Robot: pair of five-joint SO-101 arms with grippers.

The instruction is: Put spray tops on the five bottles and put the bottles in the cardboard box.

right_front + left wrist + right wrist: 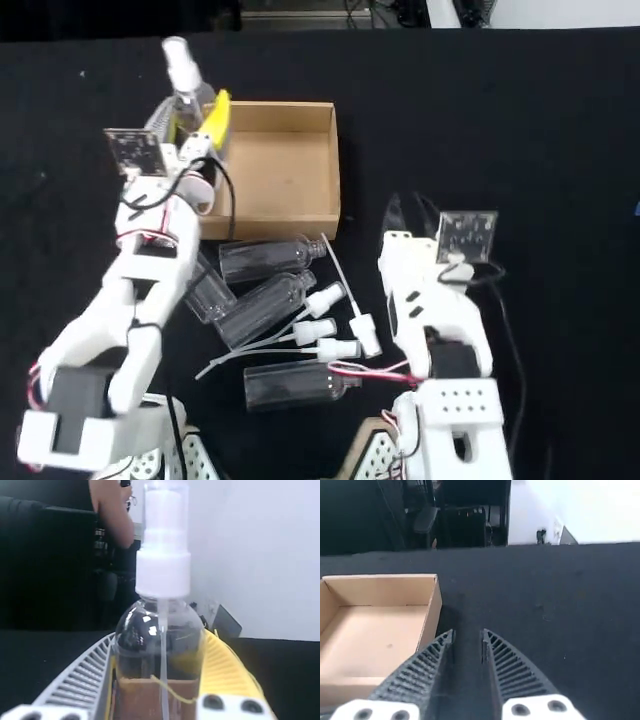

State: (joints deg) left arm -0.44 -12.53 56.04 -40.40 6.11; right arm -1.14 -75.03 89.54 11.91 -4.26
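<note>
My bench [520, 130] is black all over. Past its far edge I see a white wall [570, 505] and a dark chair [426, 519] in the dim room.

One capped bottle [186, 95] beside box [285, 175]; four bottles [265, 257], tops [338, 348] lying loose.

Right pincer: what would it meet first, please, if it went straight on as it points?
Probably nothing: bare black table lies ahead of the right pincer; the cardboard box sits beside that line.
</note>
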